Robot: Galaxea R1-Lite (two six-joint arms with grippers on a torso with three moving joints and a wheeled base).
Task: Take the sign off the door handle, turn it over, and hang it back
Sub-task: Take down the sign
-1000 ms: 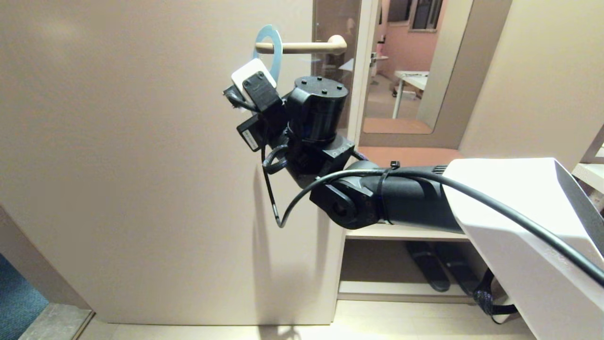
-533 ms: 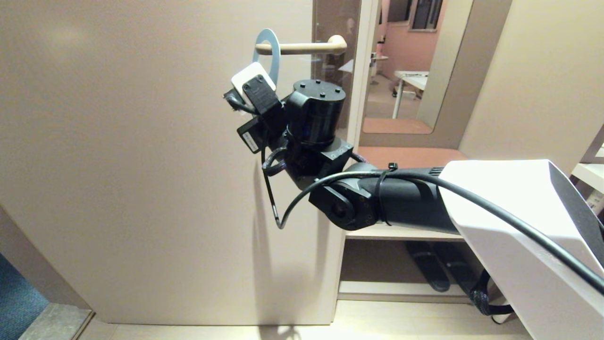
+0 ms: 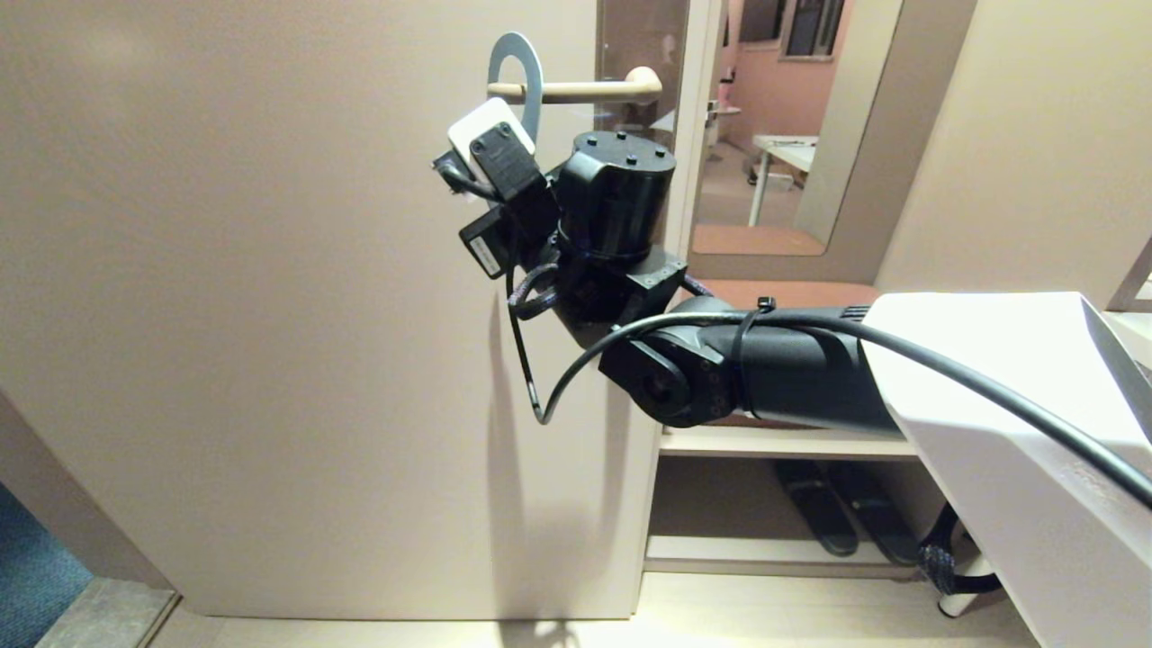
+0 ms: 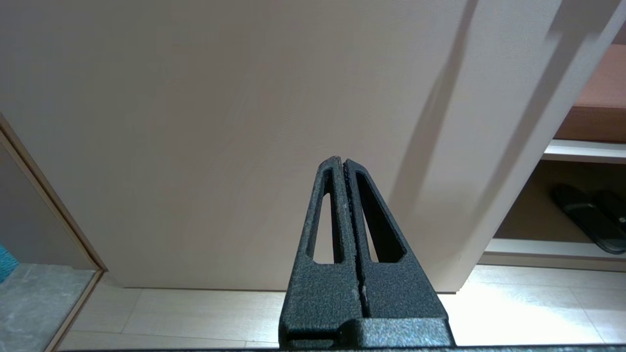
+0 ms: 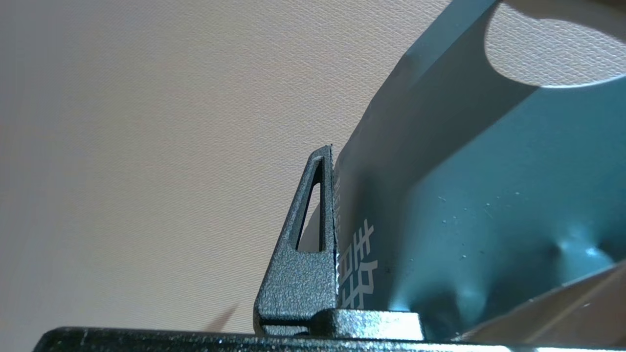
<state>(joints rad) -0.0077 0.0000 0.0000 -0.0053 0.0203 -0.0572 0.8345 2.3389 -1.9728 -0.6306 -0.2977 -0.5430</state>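
Note:
The blue-grey sign point(image 3: 515, 56) has its large hole round the free end of the cream door handle point(image 3: 585, 89), which runs across to a brown backplate point(image 3: 641, 36). In the right wrist view the sign point(image 5: 489, 195) shows white lettering and a Chinese character. My right gripper point(image 5: 337, 161) is shut on the sign's lower part; one finger point(image 5: 303, 264) shows and the other is hidden behind the sign. In the head view the wrist camera hides that grip. My left gripper point(image 4: 342, 161) is shut and empty, parked low in front of the door.
The beige door point(image 3: 270, 315) fills the left. Right of its edge is a niche with a mirror that reflects a room. Below my right arm point(image 3: 765, 369) stands a shelf with dark slippers point(image 3: 828, 517). A pale wall rises at the right.
My right gripper has lifted the sign a little and shifted it slightly along the handle toward the backplate; the ring stands higher. The left arm has not moved.

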